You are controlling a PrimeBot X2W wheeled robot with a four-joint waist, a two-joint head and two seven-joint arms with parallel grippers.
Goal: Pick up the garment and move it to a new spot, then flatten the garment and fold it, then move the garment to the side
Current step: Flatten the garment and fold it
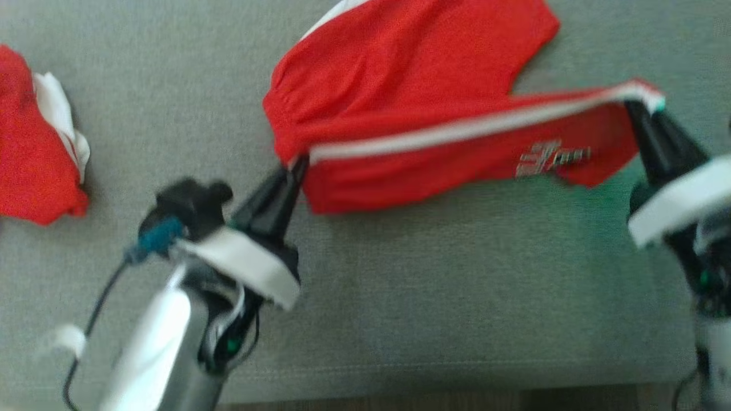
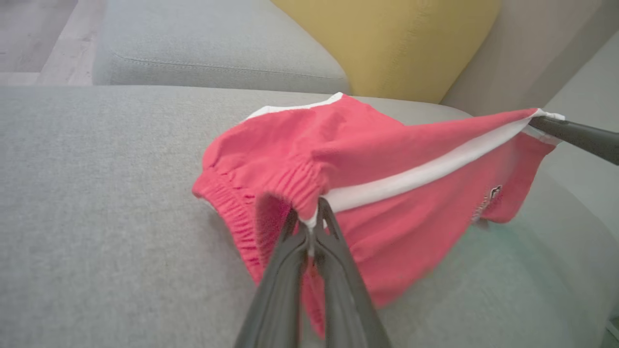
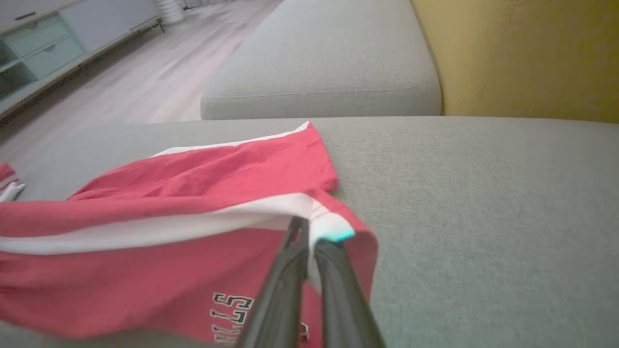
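Observation:
The garment [image 1: 411, 74] is a pair of red shorts with a white side stripe and a printed logo, stretched over the grey sofa seat [image 1: 434, 285]. My left gripper [image 1: 298, 162] is shut on the elastic waistband end [image 2: 309, 193] of the garment [image 2: 387, 212]. My right gripper [image 1: 641, 103] is shut on the leg hem, at the white stripe's end [image 3: 324, 224]. The stripe edge hangs taut between the two grippers, lifted off the cushion, while the far leg of the garment [image 3: 213, 179] lies on the seat. The right gripper's finger [image 2: 575, 134] shows at the right edge of the left wrist view.
A second red and white garment [image 1: 40, 148] lies bunched at the left of the seat. A yellow cushion [image 2: 396, 43] stands behind, against the sofa back. A further seat cushion [image 3: 324, 67] and wooden floor [image 3: 145, 72] lie beyond. The seat's front edge [image 1: 400, 377] runs near me.

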